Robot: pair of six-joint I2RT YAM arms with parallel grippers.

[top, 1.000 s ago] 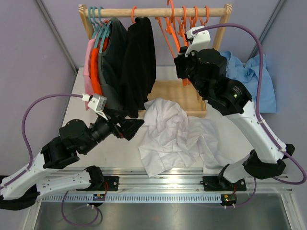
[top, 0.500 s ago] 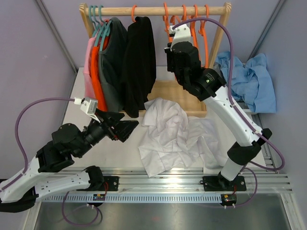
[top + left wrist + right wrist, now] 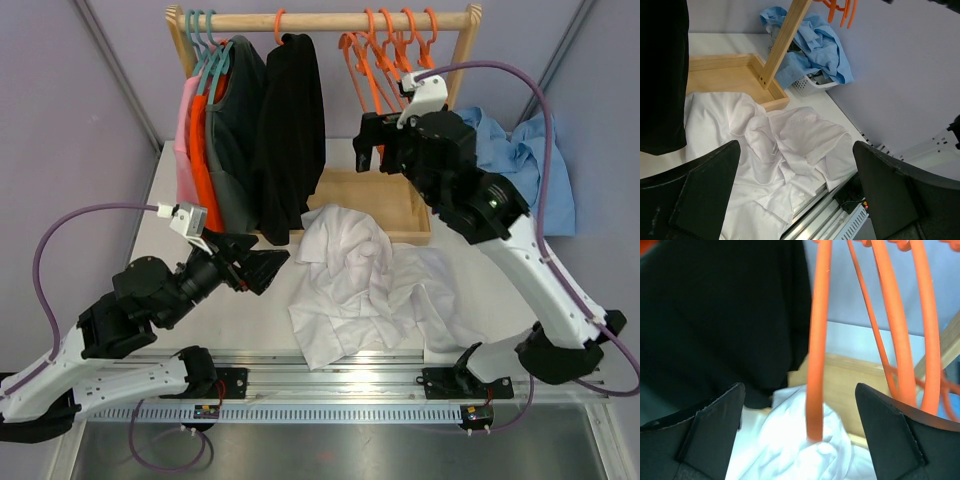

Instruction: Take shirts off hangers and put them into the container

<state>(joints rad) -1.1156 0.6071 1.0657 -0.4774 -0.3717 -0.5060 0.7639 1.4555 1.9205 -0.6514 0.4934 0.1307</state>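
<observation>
A crumpled white shirt [image 3: 350,290] [image 3: 765,145] lies on the table in front of the rack. Black [image 3: 290,130], dark grey [image 3: 235,130], orange [image 3: 201,140] and pink [image 3: 184,140] shirts hang on the rail. Several bare orange hangers [image 3: 385,60] hang at the rail's right end. My right gripper [image 3: 375,152] [image 3: 800,390] is open just below them, with one orange hanger bar [image 3: 817,340] loose between its jaws. My left gripper [image 3: 272,264] [image 3: 796,150] is open and empty beside the white shirt's left edge. Light blue shirts [image 3: 530,165] heap over the white container [image 3: 807,85].
The wooden rail [image 3: 320,22] stands on slanted posts [image 3: 782,42] over a flat wooden tray base [image 3: 375,195]. Teal hangers [image 3: 200,30] carry the shirts on the left. A metal rail [image 3: 340,385] runs along the table's near edge, and grey walls close the sides.
My right gripper has gone from shut to open and dropped a little; the orange hanger now hangs with the others. The left arm barely moved.
</observation>
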